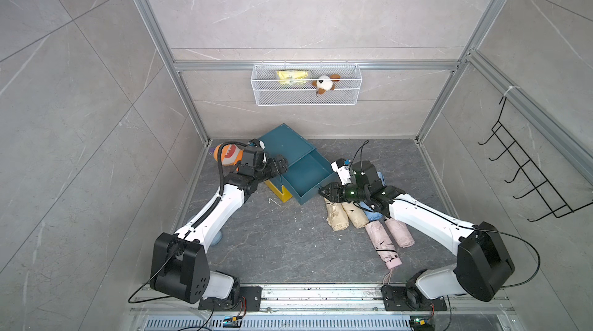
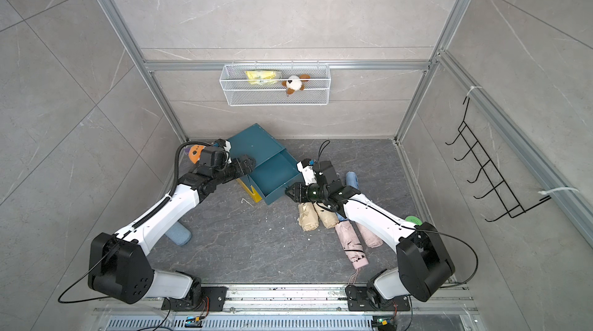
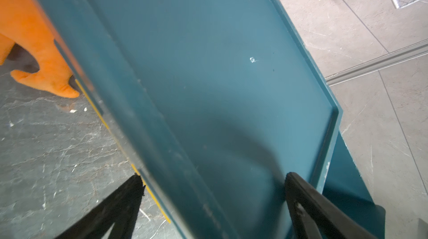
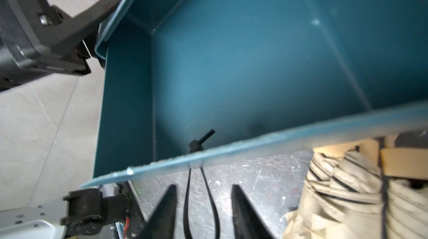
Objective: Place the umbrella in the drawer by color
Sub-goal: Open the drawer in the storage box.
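Now right gripper [image 4: 203, 186] hovering part-open around loop [image 4: 195, 145] on drawer [image 1: 301, 172], gripping nothing. Left gripper [image 3: 214, 175] gaping wide over cabinet [image 3: 208, 64], empty. Umbrellas [image 1: 336, 217] lying on floor [image 1: 272, 242] just beside open drawer.

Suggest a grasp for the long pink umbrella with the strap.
Probably grip the long pink umbrella around its folded canopy near the handle end, from above, jaws across its width: it lies flat, and that end sticks clear of the shorter pink umbrella.
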You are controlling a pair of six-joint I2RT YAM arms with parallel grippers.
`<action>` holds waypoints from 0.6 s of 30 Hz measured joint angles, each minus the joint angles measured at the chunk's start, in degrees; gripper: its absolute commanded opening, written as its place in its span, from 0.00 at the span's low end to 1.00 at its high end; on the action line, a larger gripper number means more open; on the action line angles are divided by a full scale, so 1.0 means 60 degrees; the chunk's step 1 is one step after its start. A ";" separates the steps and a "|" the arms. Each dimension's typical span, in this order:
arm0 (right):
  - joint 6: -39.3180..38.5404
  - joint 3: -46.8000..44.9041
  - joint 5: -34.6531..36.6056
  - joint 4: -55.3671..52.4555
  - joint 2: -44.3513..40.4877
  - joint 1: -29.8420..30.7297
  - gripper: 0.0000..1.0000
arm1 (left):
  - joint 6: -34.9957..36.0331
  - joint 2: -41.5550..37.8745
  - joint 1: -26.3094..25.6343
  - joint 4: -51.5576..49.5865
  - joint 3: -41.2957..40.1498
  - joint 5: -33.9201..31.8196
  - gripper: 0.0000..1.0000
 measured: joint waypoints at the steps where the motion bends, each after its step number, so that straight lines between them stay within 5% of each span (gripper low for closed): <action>1: -0.0011 -0.0007 0.0084 -0.0076 -0.0066 0.0000 0.66 | 0.0004 -0.0087 0.0000 -0.0149 0.0004 -0.0066 1.00; 7: -0.0211 -0.0015 0.0474 -0.0455 -0.0590 0.0000 0.76 | 0.0087 -0.0652 -0.0004 -0.1177 0.0175 -0.0444 1.00; 18: -0.0656 -0.0015 0.1785 -0.1621 -0.1978 0.0000 0.78 | 0.0597 -0.2448 -0.0433 -0.2284 0.1020 -0.0528 1.00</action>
